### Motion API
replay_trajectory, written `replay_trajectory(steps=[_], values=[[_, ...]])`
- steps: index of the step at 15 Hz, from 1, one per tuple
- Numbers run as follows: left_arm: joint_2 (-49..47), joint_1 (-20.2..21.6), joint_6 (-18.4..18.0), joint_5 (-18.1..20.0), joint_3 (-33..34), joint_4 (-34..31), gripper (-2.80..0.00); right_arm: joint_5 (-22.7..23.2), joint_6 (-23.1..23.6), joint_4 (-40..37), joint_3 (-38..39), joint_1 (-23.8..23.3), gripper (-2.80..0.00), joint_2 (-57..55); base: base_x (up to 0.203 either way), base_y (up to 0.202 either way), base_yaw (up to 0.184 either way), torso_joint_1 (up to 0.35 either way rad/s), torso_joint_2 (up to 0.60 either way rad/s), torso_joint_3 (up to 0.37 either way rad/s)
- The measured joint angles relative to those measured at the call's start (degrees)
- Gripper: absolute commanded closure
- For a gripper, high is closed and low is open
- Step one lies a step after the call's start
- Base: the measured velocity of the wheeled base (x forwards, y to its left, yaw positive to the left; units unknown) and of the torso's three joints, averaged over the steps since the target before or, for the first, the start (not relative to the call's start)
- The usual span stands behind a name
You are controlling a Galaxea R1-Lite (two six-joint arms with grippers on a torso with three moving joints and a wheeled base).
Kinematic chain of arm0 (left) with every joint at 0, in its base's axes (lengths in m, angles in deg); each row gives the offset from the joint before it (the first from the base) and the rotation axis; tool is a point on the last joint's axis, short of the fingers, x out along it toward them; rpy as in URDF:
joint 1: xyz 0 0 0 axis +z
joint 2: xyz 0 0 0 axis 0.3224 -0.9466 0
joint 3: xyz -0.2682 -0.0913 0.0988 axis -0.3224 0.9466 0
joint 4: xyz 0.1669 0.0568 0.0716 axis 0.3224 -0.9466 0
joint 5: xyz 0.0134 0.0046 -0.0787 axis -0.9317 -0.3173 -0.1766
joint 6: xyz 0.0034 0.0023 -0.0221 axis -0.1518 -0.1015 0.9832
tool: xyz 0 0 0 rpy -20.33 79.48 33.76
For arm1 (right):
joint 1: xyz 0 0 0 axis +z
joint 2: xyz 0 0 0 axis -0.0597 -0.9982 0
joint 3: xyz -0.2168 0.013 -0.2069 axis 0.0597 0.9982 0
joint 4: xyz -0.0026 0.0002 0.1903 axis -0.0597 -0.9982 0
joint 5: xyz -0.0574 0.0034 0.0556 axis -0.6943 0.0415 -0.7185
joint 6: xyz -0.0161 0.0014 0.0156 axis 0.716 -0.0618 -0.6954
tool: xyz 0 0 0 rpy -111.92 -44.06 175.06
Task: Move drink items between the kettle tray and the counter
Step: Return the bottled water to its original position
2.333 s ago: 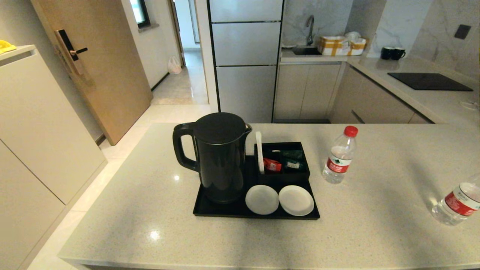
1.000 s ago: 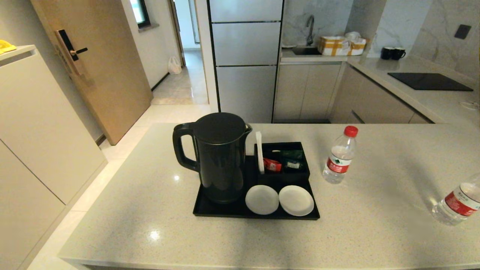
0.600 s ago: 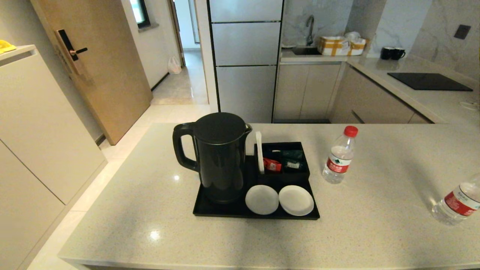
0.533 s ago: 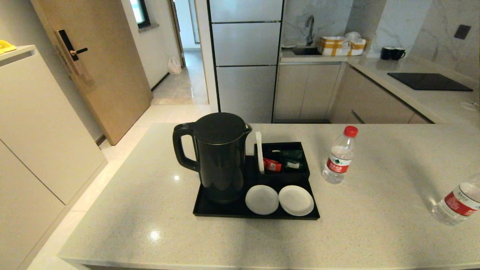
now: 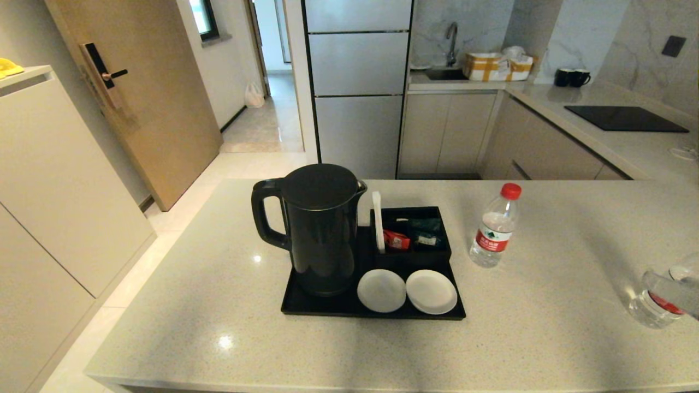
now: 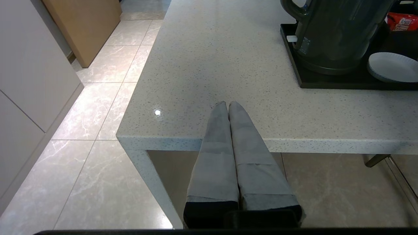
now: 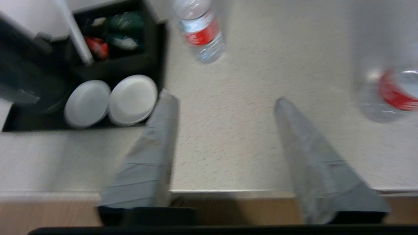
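One red-capped water bottle stands on the grey speckled counter, just right of the black kettle tray. The second bottle stands at the far right edge of the head view, and a grey finger of my right gripper overlaps it. In the right wrist view my right gripper is open and empty above the counter's front edge, between the tray's two white coasters and that second bottle; the first bottle is further off. My left gripper is shut and empty at the counter's near left edge.
A tall black kettle stands on the tray's left half. The black compartment box behind the coasters holds red and green sachets. The counter drops off to tiled floor on the left. A black hob lies on the far worktop.
A finger of my right gripper has come into the head view at the right edge, in front of the far right bottle. Bottles, tray and kettle have not moved.
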Motion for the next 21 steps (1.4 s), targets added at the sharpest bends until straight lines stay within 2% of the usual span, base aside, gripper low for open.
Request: replay_trajectory(steps=[3,5,8,11,13,15,18,21], values=[[0.00,-0.01,0.01,0.00,0.00,0.02,0.00,-0.08,-0.01,5.53,-0.34,0.99,-2.80,-7.57,0.000,0.000,0.000,0.000,0.00,0.000],[0.00,0.00,-0.01,0.02,0.00,0.02,0.00,-2.23,-0.01,12.11,-0.36,1.97,-2.80,-14.27,0.000,0.000,0.000,0.000,0.00,0.000],[0.00,0.05,-0.01,0.02,0.00,0.02,0.00,-9.84,-0.01,26.49,-0.52,7.20,-2.80,-27.78,0.000,0.000,0.000,0.000,0.00,0.000],[0.00,-0.01,-0.01,0.00,0.00,0.04,0.00,-18.25,0.11,44.73,-1.83,13.33,-2.80,-42.55,0.000,0.000,0.000,0.000,0.00,0.000],[0.00,0.00,-0.01,0.00,0.00,0.02,0.00,-22.33,0.16,55.80,-4.29,15.84,-2.80,-51.42,0.000,0.000,0.000,0.000,0.00,0.000],[0.00,0.00,0.02,0.00,0.00,0.02,0.00,-25.15,0.29,63.02,-8.25,17.00,-2.80,-58.43,0.000,0.000,0.000,0.000,0.00,0.000],[0.00,0.00,-0.01,0.03,0.00,0.02,0.00,-28.05,1.57,66.47,-14.59,17.17,-2.80,-65.82,0.000,0.000,0.000,0.000,0.00,0.000],[0.00,0.07,-0.01,0.00,0.00,0.00,0.00,-27.91,3.39,66.39,-18.81,14.45,-2.80,-70.00,0.000,0.000,0.000,0.000,0.00,0.000]])
